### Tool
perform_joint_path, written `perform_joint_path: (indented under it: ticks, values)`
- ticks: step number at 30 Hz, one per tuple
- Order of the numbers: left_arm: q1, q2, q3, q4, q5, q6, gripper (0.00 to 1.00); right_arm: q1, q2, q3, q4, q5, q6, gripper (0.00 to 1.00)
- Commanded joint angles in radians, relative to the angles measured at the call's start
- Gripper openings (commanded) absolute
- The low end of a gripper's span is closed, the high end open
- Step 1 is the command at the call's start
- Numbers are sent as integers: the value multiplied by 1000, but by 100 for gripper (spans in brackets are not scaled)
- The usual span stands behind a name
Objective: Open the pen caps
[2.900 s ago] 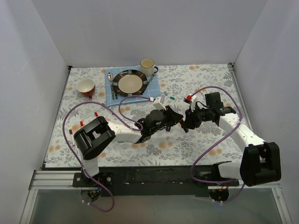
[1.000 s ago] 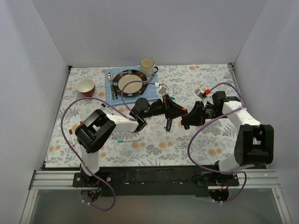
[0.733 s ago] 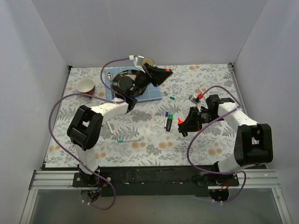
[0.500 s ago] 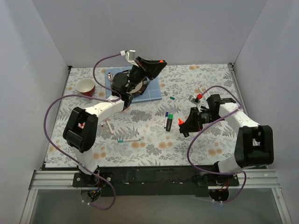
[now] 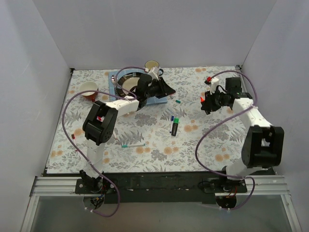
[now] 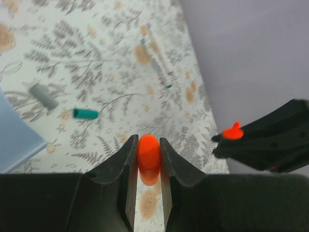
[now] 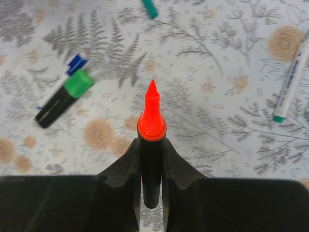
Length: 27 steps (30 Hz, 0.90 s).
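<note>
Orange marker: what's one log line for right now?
left end effector: shut on orange cap | right end effector: shut on uncapped orange marker | green marker: capped, lying loose

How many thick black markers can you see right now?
2. The orange-tipped marker is clamped in the right gripper; the green-ended marker lies on the table. Others may be hidden.

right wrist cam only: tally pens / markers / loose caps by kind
Black markers: 2 (orange-tipped marker in the right gripper, green-capped marker)
White pens: 2 (blue-capped pen, teal-ended pen)
Loose caps: 1 (teal cap)
Total: 5
</note>
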Motion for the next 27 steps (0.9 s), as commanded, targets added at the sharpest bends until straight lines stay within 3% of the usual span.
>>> perform_joint_path:
  ticks: [1, 6, 12, 19, 21, 27]
  values:
    - [-9, 70, 119, -269, -10, 35, 0, -8, 160, 132, 57, 171, 37, 1]
    - [-9, 153, 223, -367, -49, 86, 0, -7, 283, 215, 64, 193, 59, 1]
    - [-14, 268, 326, -436, -69, 90, 10, -8, 369, 307, 57, 228, 74, 1]
    - [-15, 293, 349, -441, -91, 86, 31, -8, 498, 448, 9, 283, 79, 1]
    - [-17, 288, 352, -441, -97, 93, 41, -8, 531, 484, -6, 303, 74, 2]
    - [-17, 242, 359, -441, -93, 112, 53, -8, 587, 540, -24, 369, 69, 11]
